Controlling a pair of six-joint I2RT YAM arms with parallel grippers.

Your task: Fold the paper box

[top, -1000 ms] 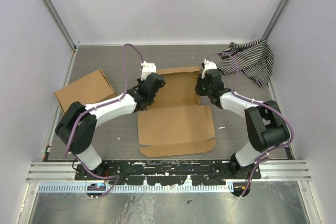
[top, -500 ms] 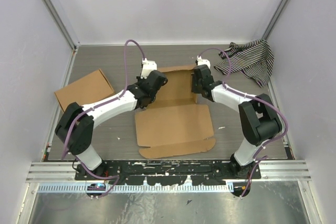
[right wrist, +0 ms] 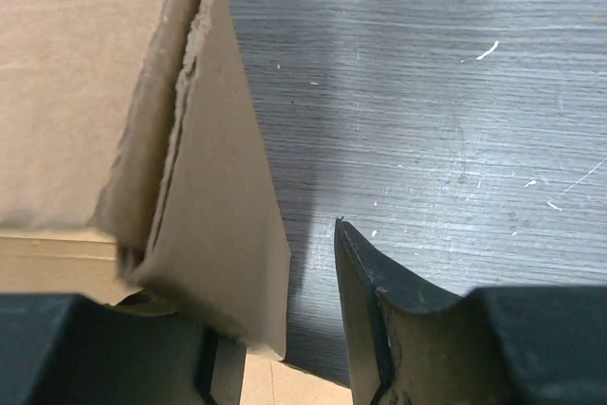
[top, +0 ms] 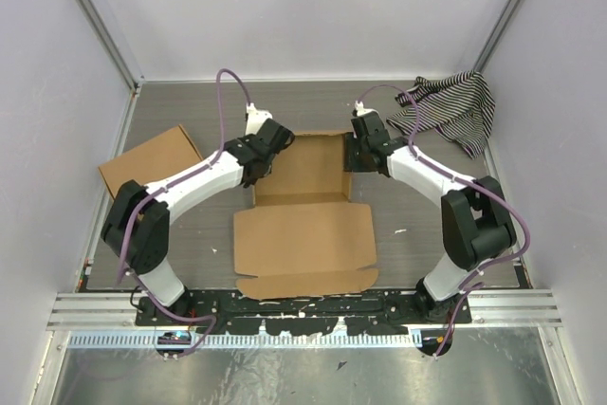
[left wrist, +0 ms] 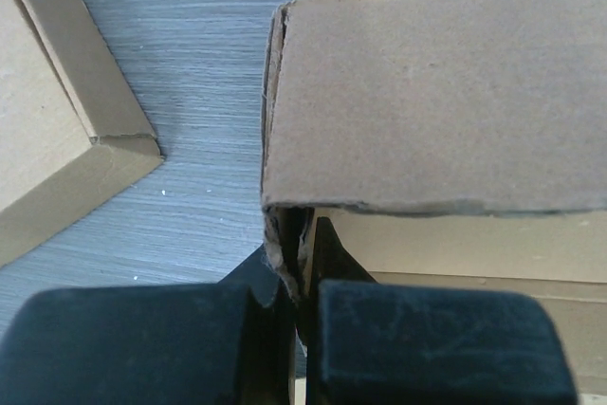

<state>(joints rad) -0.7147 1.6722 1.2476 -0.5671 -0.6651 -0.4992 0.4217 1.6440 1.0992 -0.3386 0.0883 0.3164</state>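
Since a second ago the paper box (top: 303, 239) has slid leftward and a little nearer the arm bases, and its rear half now stands as a shallow tray with raised side walls.

Your left gripper (left wrist: 302, 277) is pinched together on the left wall of that tray. The left wrist view shows the torn cardboard edge caught between the two black pads (left wrist: 427, 339). The overhead view cannot show this, since the wrist covers the grip.

Your right gripper (right wrist: 275, 310) has its jaws apart. In the right wrist view the right wall's flap hangs between the fingers, close against the left finger. A clear strip of table separates it from the right finger (right wrist: 365, 301). Whether the left finger touches the flap you cannot tell. From above you only see this gripper just beside the tray's right wall.

The overhead view gives the whole layout. The box sits mid-table between the two arms, its wide front panel lying flat toward the bases and the tray behind it.

A squarer cardboard box (top: 152, 163) rests to the left, well apart; its corner also shows in the left wrist view. A striped cloth (top: 450, 111) lies crumpled in the far right corner of the table (top: 190, 111), seen only from above.
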